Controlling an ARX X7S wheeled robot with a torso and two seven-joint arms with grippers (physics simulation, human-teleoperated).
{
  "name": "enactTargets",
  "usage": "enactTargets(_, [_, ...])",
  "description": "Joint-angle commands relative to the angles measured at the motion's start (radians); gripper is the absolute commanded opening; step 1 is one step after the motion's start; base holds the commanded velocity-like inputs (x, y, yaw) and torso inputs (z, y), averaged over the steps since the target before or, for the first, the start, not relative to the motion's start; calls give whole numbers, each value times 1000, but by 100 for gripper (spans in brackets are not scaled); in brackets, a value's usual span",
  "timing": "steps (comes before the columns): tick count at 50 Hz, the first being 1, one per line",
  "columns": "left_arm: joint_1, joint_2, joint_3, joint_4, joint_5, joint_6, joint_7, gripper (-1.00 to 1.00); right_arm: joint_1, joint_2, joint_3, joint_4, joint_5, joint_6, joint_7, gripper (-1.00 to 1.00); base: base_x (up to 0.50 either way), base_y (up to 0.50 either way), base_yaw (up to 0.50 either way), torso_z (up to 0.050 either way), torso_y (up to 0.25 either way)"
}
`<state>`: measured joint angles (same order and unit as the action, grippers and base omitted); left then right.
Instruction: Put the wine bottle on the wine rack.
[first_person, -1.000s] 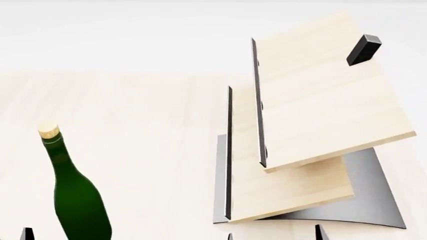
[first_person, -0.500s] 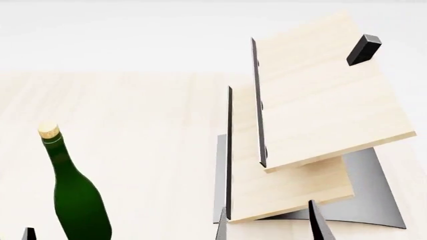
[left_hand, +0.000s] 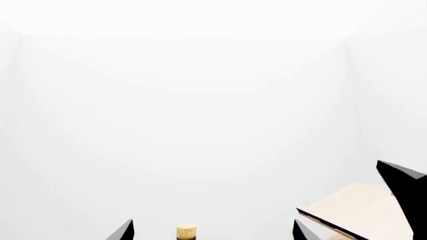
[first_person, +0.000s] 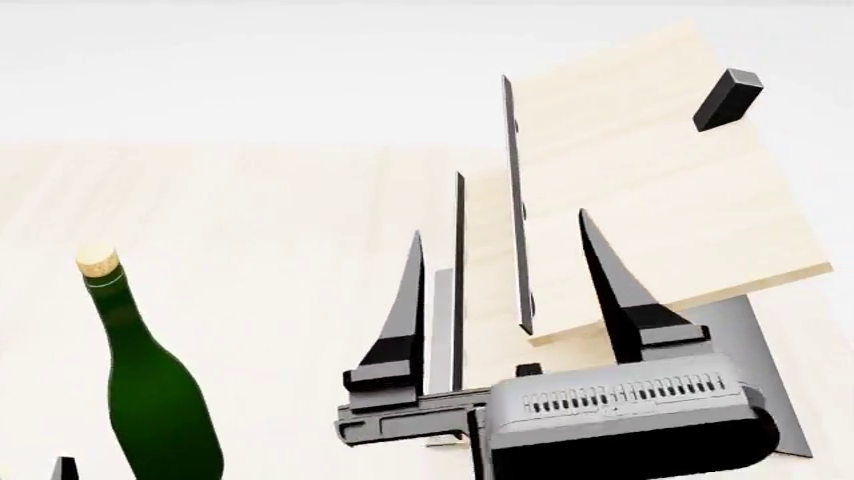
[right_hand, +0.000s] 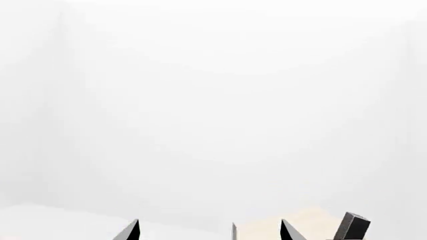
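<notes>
Since the earlier frames, the right hand (first_person: 501, 290) has been raised well into the head view, where before only its fingertips showed at the lower edge; the bottle and rack are unchanged in place. Its two dark fingers (first_person: 400, 320) are spread wide apart with nothing held between them, and they are seen in front of the wine rack (first_person: 641, 190), overlapping the dark metal edges of its two slanted pale boards. The small black peg (first_person: 727, 98) is seen near the top of the upper board, and part of the curved grey base (first_person: 767, 390) shows behind the hand's body. The wine bottle (first_person: 147, 390) stands upright on the pale wooden worktop (first_person: 254, 240), well to the left of the rack, its tan cork (first_person: 96, 262) uppermost. In the left wrist view, the left hand (left_hand: 213, 232) is seen opened wide and empty, the cork (left_hand: 186, 232) lying between its fingertips but untouched.
</notes>
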<state>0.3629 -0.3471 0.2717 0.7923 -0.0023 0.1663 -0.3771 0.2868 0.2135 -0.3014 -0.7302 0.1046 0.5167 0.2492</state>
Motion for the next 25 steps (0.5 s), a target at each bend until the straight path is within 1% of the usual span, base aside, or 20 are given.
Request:
enactTargets(1, [-7,-4,1,1,-4,-6,-4,100,260,-4,66,14,216,356,-169,100,0,0,0,0,0])
enactTargets(3, [-8,-4,1,2,-5,-9,-5,100,271,-6,94,6,283,402,-208,100,0,0,0,0,0])
enactTargets(4, [-8,-5,3,2,-4,-9,-5,100,299,-19,136,5,349,498,-218,100,0,0,0,0,0])
enactTargets(6, [-10,-5,5,1,-2,-11,-5,100,314,-12,144,9,381,501,-253,100,0,0,0,0,0])
enactTargets(9, [-10,-6,6,-1,-2,-8,-6,100,365,-1,144,39,451,590,-302,100,0,0,0,0,0])
enactTargets(12, [-14,-6,6,-2,-4,-12,-6,100,389,-13,202,32,560,654,-355,100,0,0,0,0,0])
enactTargets(14, [-11,-7,6,-1,-2,-9,-8,100,423,-21,237,47,628,727,-372,100,0,0,0,0,0])
enactTargets(18, [-6,-9,11,5,5,-6,-9,100,459,-20,272,45,710,806,-393,100,0,0,0,0,0])
enactTargets(21, [-11,-9,11,2,2,-11,-10,100,497,-44,341,41,816,904,-392,100,0,0,0,0,0])
enactTargets(23, [-11,-10,12,-1,1,-7,-11,100,521,-55,365,57,844,933,-382,100,0,0,0,0,0])
enactTargets(25, [-10,-10,13,2,4,-8,-12,100,556,-80,418,93,916,1002,-374,100,0,0,0,0,0])
